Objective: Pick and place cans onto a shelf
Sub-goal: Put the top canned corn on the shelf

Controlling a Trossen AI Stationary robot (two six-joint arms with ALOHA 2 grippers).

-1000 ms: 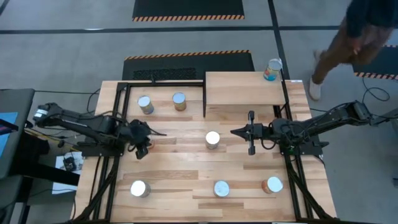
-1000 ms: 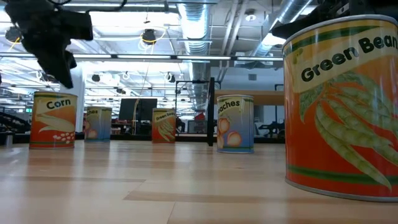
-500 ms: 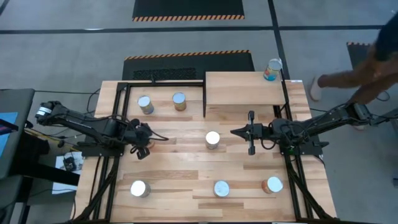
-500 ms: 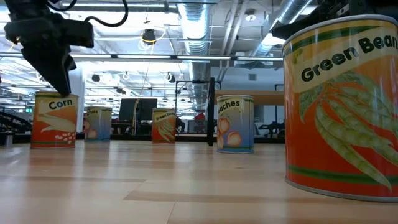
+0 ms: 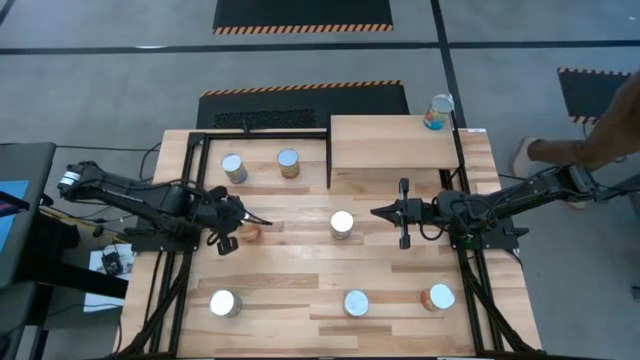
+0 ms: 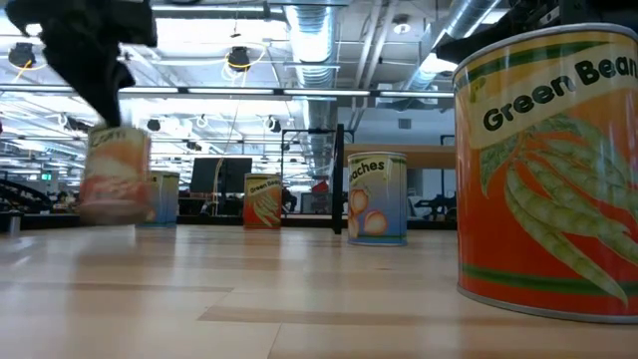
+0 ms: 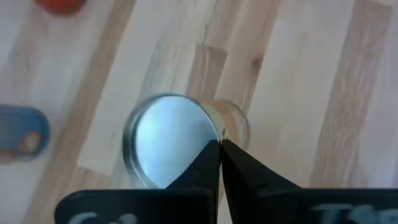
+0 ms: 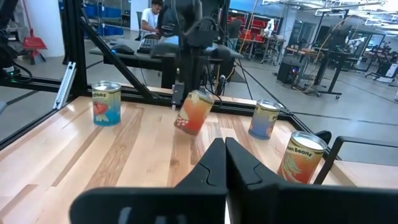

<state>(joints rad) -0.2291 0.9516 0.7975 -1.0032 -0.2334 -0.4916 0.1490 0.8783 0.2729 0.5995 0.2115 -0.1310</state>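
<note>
A corn can (image 5: 247, 233) with an orange label leans tilted at the table's left middle, also visible as the corn can (image 8: 193, 112) and the corn can (image 6: 115, 175). My left gripper (image 7: 221, 144) is over it, shut. Several other cans stand upright on their bases: two at the far left (image 5: 233, 167) (image 5: 288, 162), one in the middle (image 5: 342, 224), three along the near edge (image 5: 225, 303) (image 5: 356, 303) (image 5: 438, 297). One more can (image 5: 438, 112) stands on the shelf's (image 5: 390, 145) far right corner. My right gripper (image 5: 375, 212) hangs shut at the right middle, pointing left, touching nothing. My left gripper comes at the corn can from above, pointing down, with its shut fingertips (image 7: 211, 155) at the rim of the lid (image 7: 214, 132). They pinch the rim. The can is tilted off upright under them.
A black metal frame (image 5: 260, 132) borders the table's far left. A large green-beans can (image 6: 548, 170) stands close to the low camera. A person's leg and shoe (image 5: 560, 152) show past the table's right edge. Bare planks lie between the middle can and the near row.
My left gripper has shut over the corn can. That can stood upright before and now leans over, blurred, its base risen from where it sat. The person at the right has walked farther out of view.
</note>
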